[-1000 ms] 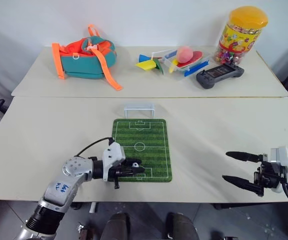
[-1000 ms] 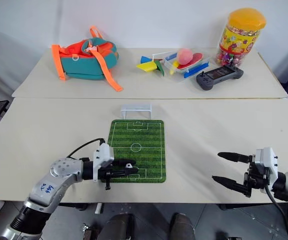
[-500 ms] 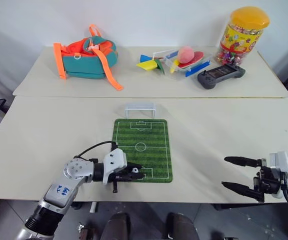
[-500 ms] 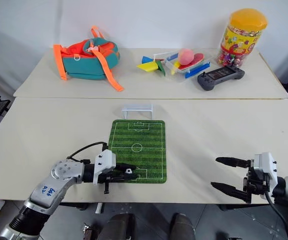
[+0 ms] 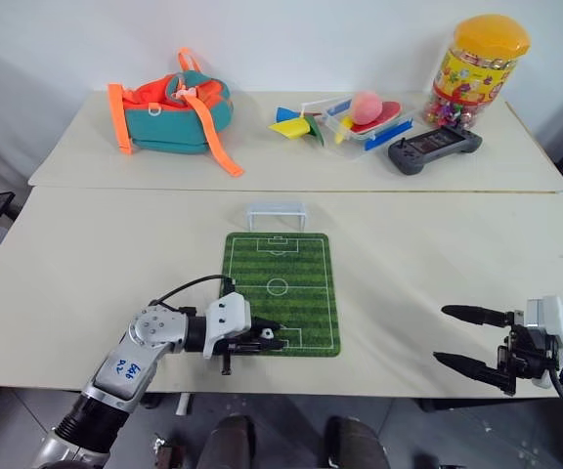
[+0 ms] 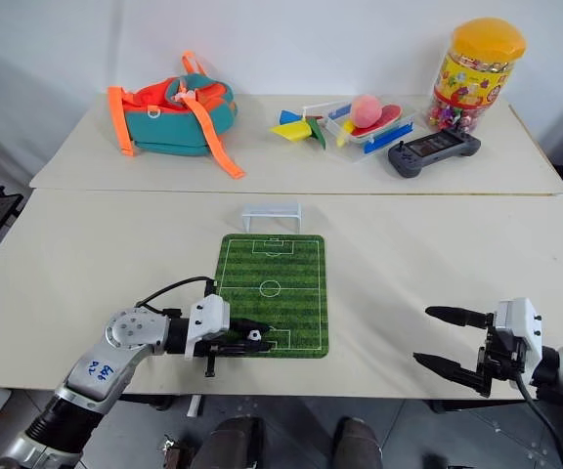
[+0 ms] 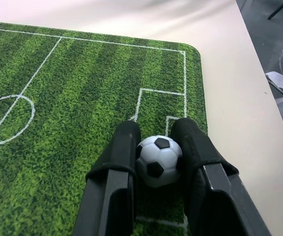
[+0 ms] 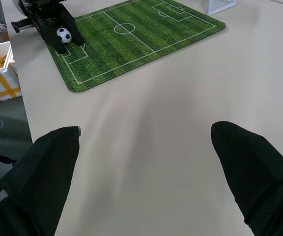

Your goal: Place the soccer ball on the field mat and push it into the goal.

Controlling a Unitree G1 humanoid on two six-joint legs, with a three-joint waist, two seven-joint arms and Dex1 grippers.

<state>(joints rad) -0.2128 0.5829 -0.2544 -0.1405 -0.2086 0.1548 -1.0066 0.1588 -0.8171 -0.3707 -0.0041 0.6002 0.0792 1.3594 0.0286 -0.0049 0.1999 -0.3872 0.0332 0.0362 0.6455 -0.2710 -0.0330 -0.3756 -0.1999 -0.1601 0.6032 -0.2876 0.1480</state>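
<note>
Since a second ago my left gripper (image 7: 157, 147) has loosened slightly, fingers still flanking the soccer ball (image 7: 158, 161), which rests on the field mat (image 5: 281, 290) by its near penalty box. My right gripper (image 5: 469, 341) hangs wide open, holding nothing, well right of the mat.

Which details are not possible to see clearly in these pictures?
- Whether the soccer ball rests on the field mat or hangs just above it: in the left wrist view the ball itself hides its underside.
- The same ball in the head views: too small and half hidden by the left gripper.
- The goal netting: too small in the head views, cut off by the edge in the right wrist view.
- The jar label: too small to read.
</note>
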